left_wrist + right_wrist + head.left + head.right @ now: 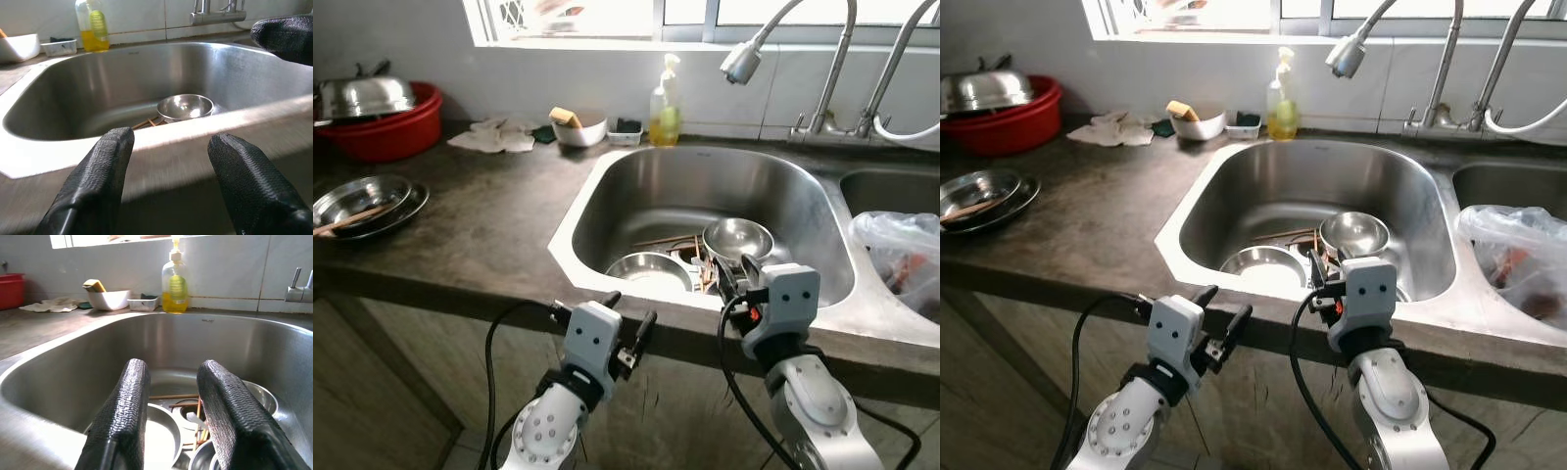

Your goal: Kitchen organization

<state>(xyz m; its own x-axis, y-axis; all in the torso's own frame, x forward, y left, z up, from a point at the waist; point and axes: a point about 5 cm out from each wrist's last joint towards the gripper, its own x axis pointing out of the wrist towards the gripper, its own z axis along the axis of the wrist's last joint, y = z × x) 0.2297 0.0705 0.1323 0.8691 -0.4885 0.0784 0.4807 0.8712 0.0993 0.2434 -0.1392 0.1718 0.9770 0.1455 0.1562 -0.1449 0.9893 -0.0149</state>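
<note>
Sink [607,191]: steel bowls [736,238] | left tool [628,326] wide | right tool [732,275] parted, empty

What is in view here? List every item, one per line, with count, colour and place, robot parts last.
sink: one, steel, set in the dark counter
steel bowls: at least three, silver, in the sink basin
chopsticks: several, brown, on the sink floor
soap bottle: one, yellow, behind the sink
white bowl: one, by the wall, holding a sponge
red basin: one, far left, a steel lid on it
steel plates: stacked, left counter
plastic bag: one, clear, in the second basin
taps: two, chrome, at the wall
left tool: black, open, before the counter edge
right tool: black, open, over the sink's front rim
</note>
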